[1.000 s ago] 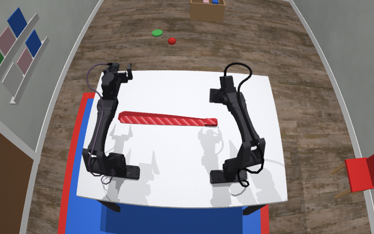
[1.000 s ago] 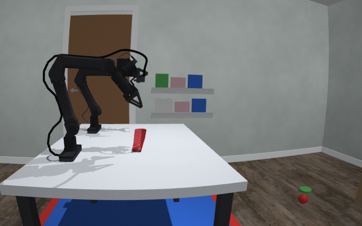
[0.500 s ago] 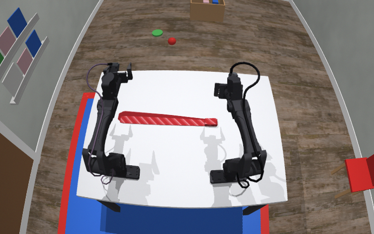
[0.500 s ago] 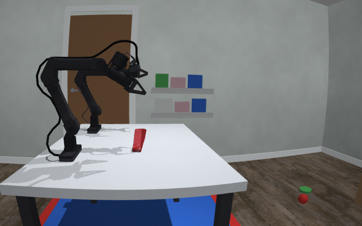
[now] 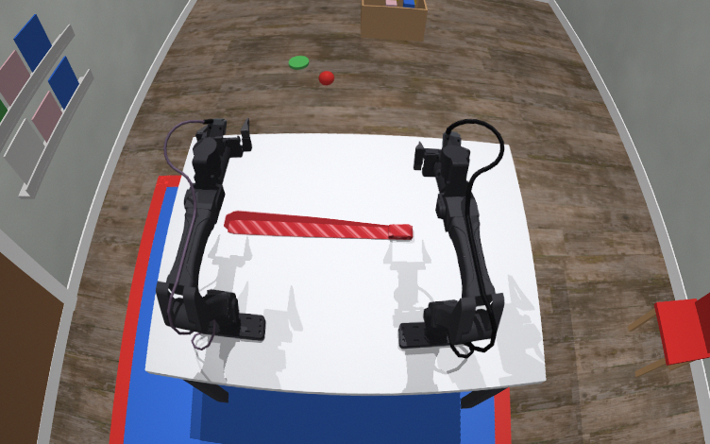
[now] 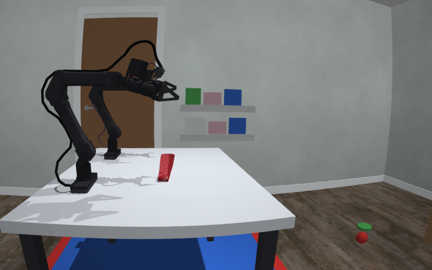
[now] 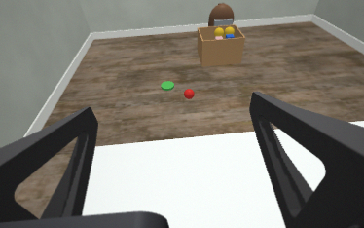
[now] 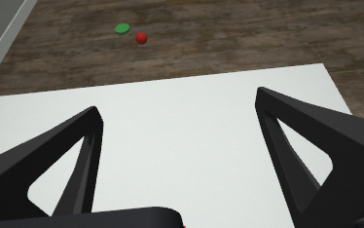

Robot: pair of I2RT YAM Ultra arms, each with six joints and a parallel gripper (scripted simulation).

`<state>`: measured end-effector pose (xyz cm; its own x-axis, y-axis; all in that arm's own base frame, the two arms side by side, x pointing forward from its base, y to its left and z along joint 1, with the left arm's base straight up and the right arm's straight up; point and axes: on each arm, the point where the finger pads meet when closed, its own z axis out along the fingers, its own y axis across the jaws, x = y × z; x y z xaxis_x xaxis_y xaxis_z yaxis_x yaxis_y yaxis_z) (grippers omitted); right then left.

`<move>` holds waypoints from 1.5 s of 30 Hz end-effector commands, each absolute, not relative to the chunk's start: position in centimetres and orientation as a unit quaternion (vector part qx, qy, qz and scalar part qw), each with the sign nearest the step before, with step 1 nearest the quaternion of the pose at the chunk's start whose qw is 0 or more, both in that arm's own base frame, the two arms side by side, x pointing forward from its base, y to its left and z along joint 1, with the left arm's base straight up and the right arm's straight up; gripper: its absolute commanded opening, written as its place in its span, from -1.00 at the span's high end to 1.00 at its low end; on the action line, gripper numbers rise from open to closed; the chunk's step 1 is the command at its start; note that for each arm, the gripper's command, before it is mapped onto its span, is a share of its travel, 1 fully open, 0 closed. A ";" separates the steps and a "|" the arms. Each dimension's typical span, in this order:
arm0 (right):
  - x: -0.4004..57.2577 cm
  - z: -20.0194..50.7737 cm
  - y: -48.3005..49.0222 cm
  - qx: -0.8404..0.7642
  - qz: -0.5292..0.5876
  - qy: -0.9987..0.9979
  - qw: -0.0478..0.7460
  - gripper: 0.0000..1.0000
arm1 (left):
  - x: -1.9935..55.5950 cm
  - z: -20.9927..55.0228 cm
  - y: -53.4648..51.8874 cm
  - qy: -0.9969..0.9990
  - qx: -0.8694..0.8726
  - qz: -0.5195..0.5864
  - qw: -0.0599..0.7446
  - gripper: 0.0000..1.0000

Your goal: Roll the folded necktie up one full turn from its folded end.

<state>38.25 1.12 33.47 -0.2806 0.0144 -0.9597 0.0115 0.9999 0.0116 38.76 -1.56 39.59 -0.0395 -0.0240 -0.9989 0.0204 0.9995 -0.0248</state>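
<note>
1. You have a striped red cloth necktie (image 5: 308, 228) (image 6: 166, 166) on the white desk (image 5: 335, 303) (image 6: 191, 207) (image 7: 184, 185) (image 8: 184, 146); it runs long from near the left edge towards the right edge, nearly in line with the front edge, where the arms stand.
2. Its short, lapped red end (image 5: 400, 231) (image 6: 163, 177) is on the right; it sits low, but you can't tell if that is one full turn.
3. Your black right gripper (image 5: 448, 140) (image 6: 177, 92) (image 8: 176, 105) is nearer that end; it is up high, wide open, with nothing in it.
4. Your black left gripper (image 5: 221, 132) (image 7: 171, 107) is wide open and empty too, up near the back left corner.
5. The tie is below both grippers and back towards the front edge; if the turn is short, bring the right one back and down; if it is full, leave it be.
</note>
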 end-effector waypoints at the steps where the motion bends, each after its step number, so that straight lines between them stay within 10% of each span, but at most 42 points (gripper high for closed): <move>1: 38.4 37.3 0.7 0.001 0.002 0.750 0.662 -0.98 | 38.5 41.5 -1.3 0.706 -0.006 -0.020 0.707 -1.00; 45: 38.8 40.0 0.0 -0.003 -0.002 0.705 0.709 -1.00 | 38.5 41.5 -1.3 0.706 -0.006 -0.020 0.707 -1.00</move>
<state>39.33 0.07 38.75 -0.0396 -0.0001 -0.9992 0.0002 1.0000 -0.0002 38.76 -1.56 39.59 -0.0395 -0.0240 -0.9989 0.0204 0.9995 -0.0248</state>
